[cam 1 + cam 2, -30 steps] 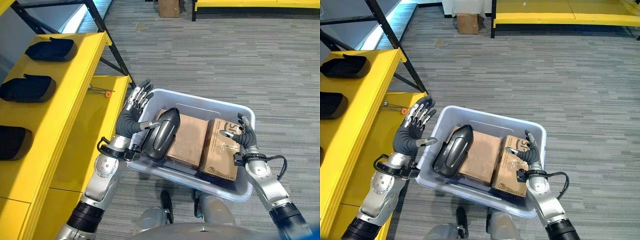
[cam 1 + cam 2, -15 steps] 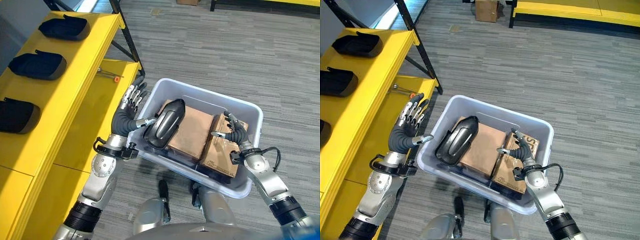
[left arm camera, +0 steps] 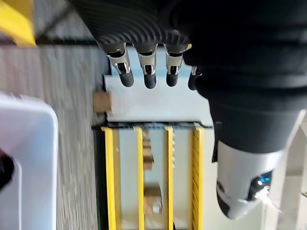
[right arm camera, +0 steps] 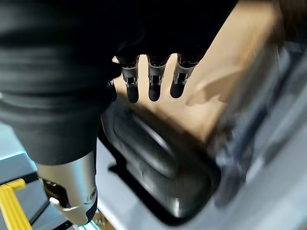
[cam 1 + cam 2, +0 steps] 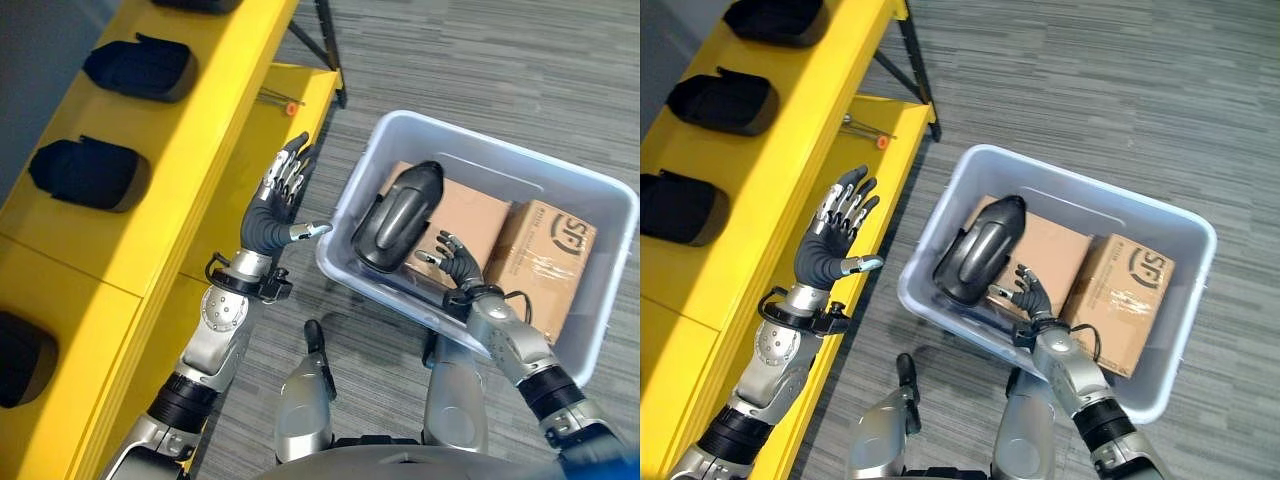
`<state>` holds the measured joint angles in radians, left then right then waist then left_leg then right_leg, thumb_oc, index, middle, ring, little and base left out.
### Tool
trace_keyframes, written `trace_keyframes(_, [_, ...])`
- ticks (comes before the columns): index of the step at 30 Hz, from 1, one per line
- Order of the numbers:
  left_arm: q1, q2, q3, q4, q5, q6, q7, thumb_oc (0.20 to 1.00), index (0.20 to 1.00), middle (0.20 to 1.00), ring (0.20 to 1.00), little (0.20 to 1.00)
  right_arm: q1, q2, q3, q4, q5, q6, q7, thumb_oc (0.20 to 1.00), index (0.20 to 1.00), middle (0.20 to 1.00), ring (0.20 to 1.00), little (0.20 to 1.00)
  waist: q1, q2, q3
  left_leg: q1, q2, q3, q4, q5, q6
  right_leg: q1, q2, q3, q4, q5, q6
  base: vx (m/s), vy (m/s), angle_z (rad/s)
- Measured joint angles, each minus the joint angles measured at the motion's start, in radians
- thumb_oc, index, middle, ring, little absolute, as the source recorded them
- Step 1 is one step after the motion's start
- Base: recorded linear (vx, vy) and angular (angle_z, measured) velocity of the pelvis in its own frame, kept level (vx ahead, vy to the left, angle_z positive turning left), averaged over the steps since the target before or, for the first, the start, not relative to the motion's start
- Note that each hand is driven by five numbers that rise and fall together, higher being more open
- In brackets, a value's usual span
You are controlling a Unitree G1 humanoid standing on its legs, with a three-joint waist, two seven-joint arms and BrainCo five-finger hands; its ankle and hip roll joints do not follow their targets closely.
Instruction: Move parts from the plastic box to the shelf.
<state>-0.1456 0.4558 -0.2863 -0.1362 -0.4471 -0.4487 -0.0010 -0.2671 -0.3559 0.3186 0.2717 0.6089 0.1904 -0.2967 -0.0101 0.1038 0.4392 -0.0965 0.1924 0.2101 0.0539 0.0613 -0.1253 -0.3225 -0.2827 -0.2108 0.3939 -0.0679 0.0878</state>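
1. My right hand point(image 5: 458, 268) is inside the plastic box point(image 5: 600, 340) at its near wall, fingers spread wide and holding nothing. It sits just beside the black part point(image 5: 398, 217), on the side nearer me. I can't tell if a fingertip touches it.
2. My left hand point(image 5: 282, 200) is outside the box, over the lower level of the yellow shelf point(image 5: 190, 120), fingers straight and fanned, empty.
3. The black part lies tilted across the brown carton point(image 5: 465, 215), at the box end nearest the shelf. A second carton point(image 5: 545, 260) fills the far end.
4. Risk: the part looks rounded and smooth. A one-handed grab from the near side could make it slide off the carton into the gap by the wall.
5. Risk: my right forearm crosses the near rim. Lifting at a shallow angle could catch the rim and drag the box.
6. Risk: the upper shelf already holds black parts point(image 5: 92, 172). I need a free spot, or I knock one.
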Motion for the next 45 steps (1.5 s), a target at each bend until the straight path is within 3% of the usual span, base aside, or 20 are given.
trace_keyframes(9, [0.001, -0.002, -0.056, -0.003, 0.006, 0.005, 0.023, 1.0, 1.0, 1.0, 1.0, 1.0, -0.107, -0.01, -0.067, 0.036, 0.057, 0.012, -0.145, 1.0, 1.0, 1.0, 1.0, 1.0, -0.026, 0.015, -0.01, 0.011, 0.001, -0.002, 0.002, -0.006, 0.009, 0.02, 0.003, -0.003, -0.011, 0.002, 0.008, 0.0, 0.01, 0.0])
trace_keyframes(17, [-0.026, -0.016, -0.105, -0.023, 0.006, 0.01, 0.052, 1.0, 1.0, 1.0, 1.0, 1.0, -0.131, -0.01, -0.116, 0.104, 0.079, -0.003, -0.338, 1.0, 1.0, 1.0, 1.0, 1.0, -0.043, 0.069, -0.027, -0.026, 0.001, 0.009, 0.001, 0.005, 0.017, -0.049, 0.005, 0.017, 0.017, -0.002, -0.003, -0.02, 0.043, -0.06])
trace_keyframes(23, [-0.047, -0.02, -0.125, -0.039, 0.006, 0.011, 0.075, 1.0, 1.0, 1.0, 1.0, 1.0, -0.135, -0.019, -0.109, 0.094, 0.073, 0.0, -0.373, 1.0, 1.0, 1.0, 1.0, 1.0, -0.063, 0.12, -0.004, -0.031, 0.0, 0.049, -0.004, 0.005, 0.016, -0.1, 0.015, 0.063, 0.032, -0.005, 0.0, -0.03, 0.075, -0.19])
trace_keyframes(29, [-0.118, -0.022, -0.127, -0.045, 0.04, 0.01, 0.093, 1.0, 1.0, 1.0, 1.0, 1.0, -0.144, -0.029, -0.079, 0.101, 0.071, 0.019, -0.322, 1.0, 1.0, 1.0, 1.0, 1.0, -0.085, 0.129, 0.036, -0.062, -0.003, 0.07, -0.004, 0.013, 0.011, -0.157, 0.023, 0.092, 0.044, 0.004, -0.009, -0.01, 0.045, -0.12])
trace_keyframes(35, [-0.196, -0.039, -0.154, -0.06, 0.112, 0.032, 0.118, 1.0, 1.0, 1.0, 1.0, 1.0, -0.173, -0.087, -0.022, -0.166, -0.362, -0.108, -0.209, 1.0, 1.0, 1.0, 1.0, 1.0, -0.135, 0.106, 0.051, -0.097, -0.022, 0.113, -0.011, 0.012, 0.015, -0.236, 0.026, 0.146, 0.055, 0.011, 0.001, -0.01, 0.083, -0.16])
trace_keyframes(40, [-0.245, -0.048, -0.177, -0.06, 0.145, 0.031, 0.139, 1.0, 1.0, 1.0, 1.0, 1.0, -0.182, -0.113, 0.032, -0.201, -0.538, -0.112, -0.157, 1.0, 1.0, 1.0, 1.0, 1.0, -0.159, 0.095, 0.059, -0.124, -0.025, 0.134, -0.015, 0.012, 0.015, -0.283, 0.033, 0.17, 0.059, 0.015, 0.0, -0.01, 0.019, -0.15])
trace_keyframes(42, [-0.269, -0.058, -0.175, -0.06, 0.144, 0.03, 0.143, 1.0, 1.0, 1.0, 1.0, 1.0, -0.26, -0.171, 0.053, -0.305, -0.714, -0.142, -0.069, 1.0, 1.0, 1.0, 1.0, 1.0, -0.15, 0.094, 0.06, -0.167, -0.023, 0.13, 0.001, 0.012, 0.015, -0.322, 0.034, 0.173, 0.063, 0.022, -0.005, -0.05, -0.091, -0.02])
trace_keyframes(45, [-0.271, -0.059, -0.175, -0.059, 0.141, 0.03, 0.128, 1.0, 1.0, 1.0, 1.0, 1.0, -0.381, -0.187, 0.099, -0.255, -0.772, -0.118, -0.05, 1.0, 1.0, 1.0, 1.0, 1.0, -0.134, 0.082, 0.068, -0.203, -0.018, 0.108, 0.028, 0.012, 0.015, -0.34, 0.034, 0.167, 0.07, 0.025, -0.008, -0.06, -0.132, 0.07])
